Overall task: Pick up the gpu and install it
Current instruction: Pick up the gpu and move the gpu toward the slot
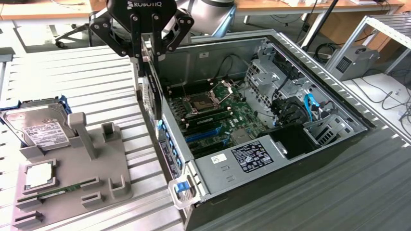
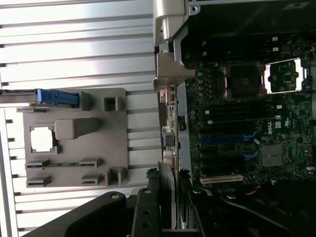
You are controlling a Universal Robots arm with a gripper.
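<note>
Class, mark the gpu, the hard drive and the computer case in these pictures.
gpu (image 1: pixel 151 91): exterior view, dark face of the hanging card.
hard drive (image 1: pixel 40 131): exterior view, its white label.
computer case (image 1: pixel 295 187): exterior view, dark outer side wall.

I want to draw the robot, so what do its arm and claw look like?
The gripper is black. It is built from jointed bars with round pins, like a skeleton claw with two fingers. White letters on its body spell ROBOTIQ. The arm behind it is a smooth, rounded, silver-grey tube.
</note>
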